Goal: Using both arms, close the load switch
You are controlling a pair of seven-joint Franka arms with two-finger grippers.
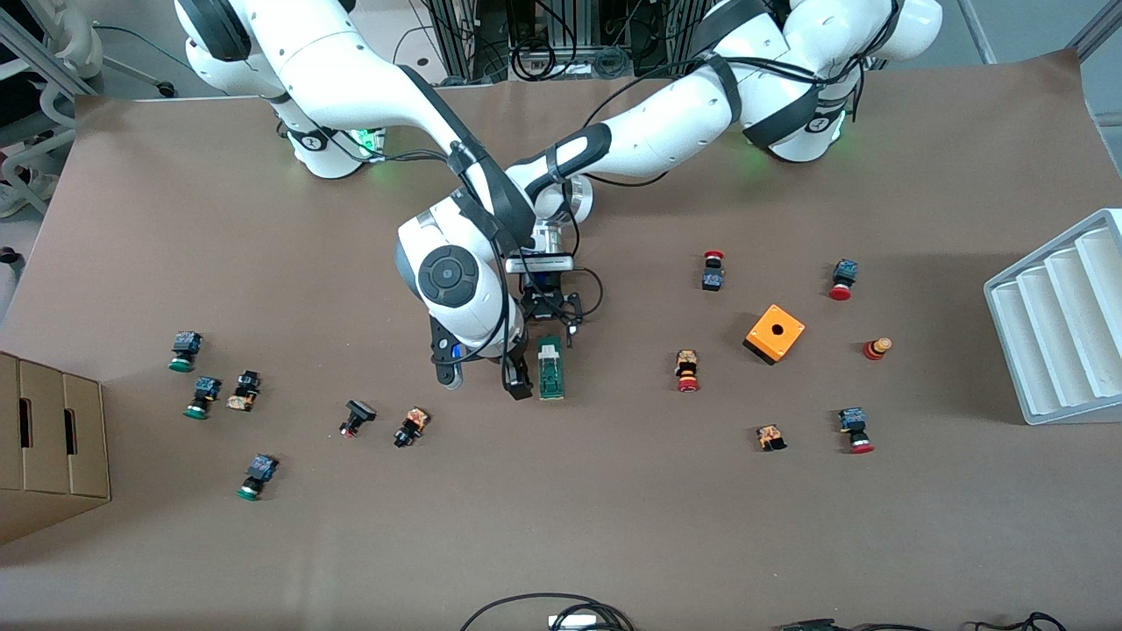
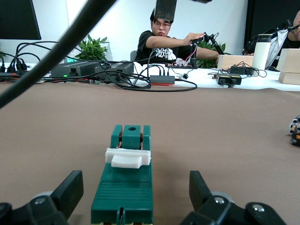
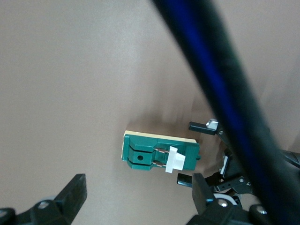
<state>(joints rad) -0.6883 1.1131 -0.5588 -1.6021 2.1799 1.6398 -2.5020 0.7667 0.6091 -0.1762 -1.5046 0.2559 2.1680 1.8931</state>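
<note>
No readable word, brand or number stood anywhere on the desk [image 1: 614, 543] or on the parts lying on it; the load switch [image 1: 550, 369] bore no lettering that could be made out in any view. The only signs were small dark emblems on the white bases of the arms, one on the right arm's base [image 1: 313, 140] and one on the left arm's base [image 1: 820, 125]; the print on the black shirt [image 2: 162, 53] of the seated person [image 2: 161, 40] could not be read.
</note>
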